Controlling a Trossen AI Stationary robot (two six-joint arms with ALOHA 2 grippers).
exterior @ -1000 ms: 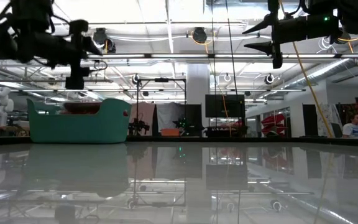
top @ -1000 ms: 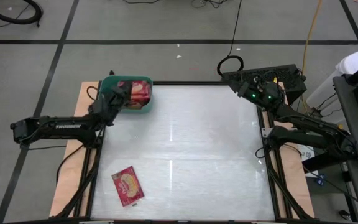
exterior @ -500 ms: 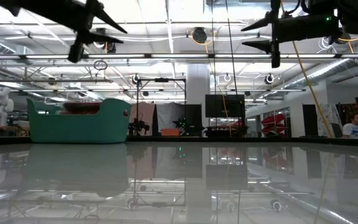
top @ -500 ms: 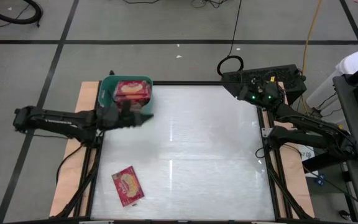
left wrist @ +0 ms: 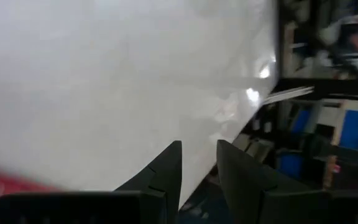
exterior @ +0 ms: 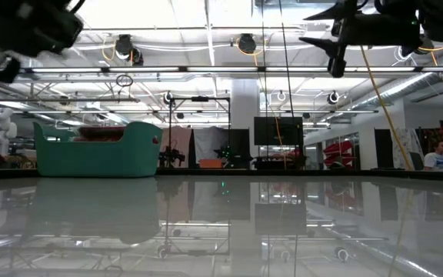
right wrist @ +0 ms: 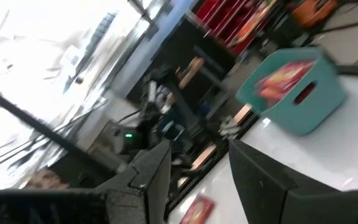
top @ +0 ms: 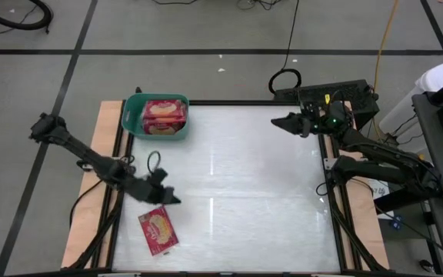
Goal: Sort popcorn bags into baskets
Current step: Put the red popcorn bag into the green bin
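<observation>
I am seeing the table [top: 237, 177] w/ a white glossy top, filling the middle of the high view. The left arm is reaching in from the left side; its left gripper [top: 166, 196] is hovering above the table, just beside the loose popcorn bag [top: 158, 230] that is lying flat near the front left corner. In the left wrist view its fingers [left wrist: 166, 171] are standing narrow, w/ only a slim gap and nothing between. The right gripper [top: 281, 121] is hanging at the back right, fingers apart approx. medium-wide, holding nothing. The teal basket [top: 133, 123] is sitting at the back left corner, w/ more popcorn bags [top: 164, 114] lying inside it.
</observation>
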